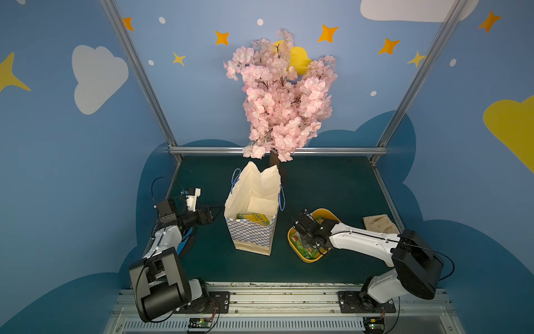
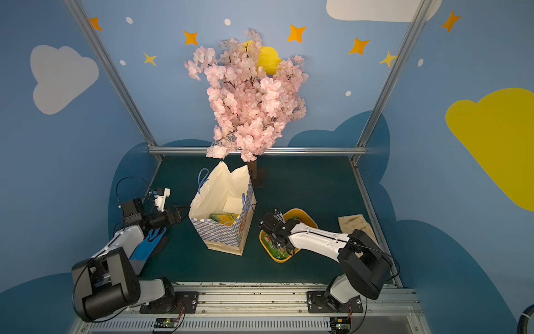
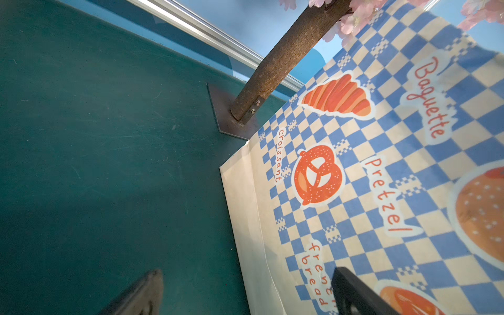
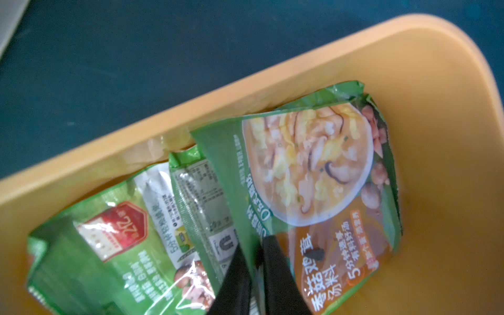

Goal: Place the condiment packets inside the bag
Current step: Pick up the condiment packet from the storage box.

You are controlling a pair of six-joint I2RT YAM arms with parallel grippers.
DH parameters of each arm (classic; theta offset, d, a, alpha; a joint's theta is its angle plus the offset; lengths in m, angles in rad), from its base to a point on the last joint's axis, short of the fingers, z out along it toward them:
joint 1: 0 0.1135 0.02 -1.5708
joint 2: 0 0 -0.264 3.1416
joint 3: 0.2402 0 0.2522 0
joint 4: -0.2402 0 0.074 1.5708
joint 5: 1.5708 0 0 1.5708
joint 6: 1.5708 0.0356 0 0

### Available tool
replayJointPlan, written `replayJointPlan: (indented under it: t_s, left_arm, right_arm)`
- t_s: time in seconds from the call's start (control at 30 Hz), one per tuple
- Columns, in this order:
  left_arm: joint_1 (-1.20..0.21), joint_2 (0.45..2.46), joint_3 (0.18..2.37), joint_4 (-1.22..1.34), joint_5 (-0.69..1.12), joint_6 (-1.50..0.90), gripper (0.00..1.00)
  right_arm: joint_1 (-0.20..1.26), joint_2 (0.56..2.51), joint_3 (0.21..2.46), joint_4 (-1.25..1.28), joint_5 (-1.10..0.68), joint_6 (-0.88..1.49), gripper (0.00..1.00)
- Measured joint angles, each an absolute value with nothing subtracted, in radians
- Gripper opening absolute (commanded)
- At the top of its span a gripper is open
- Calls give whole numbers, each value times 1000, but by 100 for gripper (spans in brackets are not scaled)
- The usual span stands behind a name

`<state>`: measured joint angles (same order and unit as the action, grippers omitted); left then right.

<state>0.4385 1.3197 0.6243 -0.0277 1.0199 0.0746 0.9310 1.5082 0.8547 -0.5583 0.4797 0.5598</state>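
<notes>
green mat (image 1: 318,188) | blue cloud walls (image 1: 57,173) | left jaws wide | right jaws pinching soup packet (image 4: 313,169) in yellow tray (image 4: 436,136)

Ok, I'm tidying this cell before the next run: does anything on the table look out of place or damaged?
A blue glove lies on the table beside the left arm, unrelated to packing. A crumpled beige cloth sits near the right edge. The bag stands upright, its far wall creased into uneven peaks. Nothing is spilled.
</notes>
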Motion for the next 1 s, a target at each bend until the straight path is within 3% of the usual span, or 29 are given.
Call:
replayJointPlan:
  t_s: [0.2, 0.67, 1.0]
  left_arm:
    - [439, 1320, 624, -28, 1019, 75, 100]
    - [439, 1320, 624, -28, 1019, 75, 100]
    - [439, 1320, 624, -27, 1019, 75, 100]
  right_arm:
    - [923, 1381, 855, -572, 525, 565, 0]
    - [922, 873, 872, -530, 502, 559, 0]
    - [922, 823, 1031, -479, 393, 542, 0]
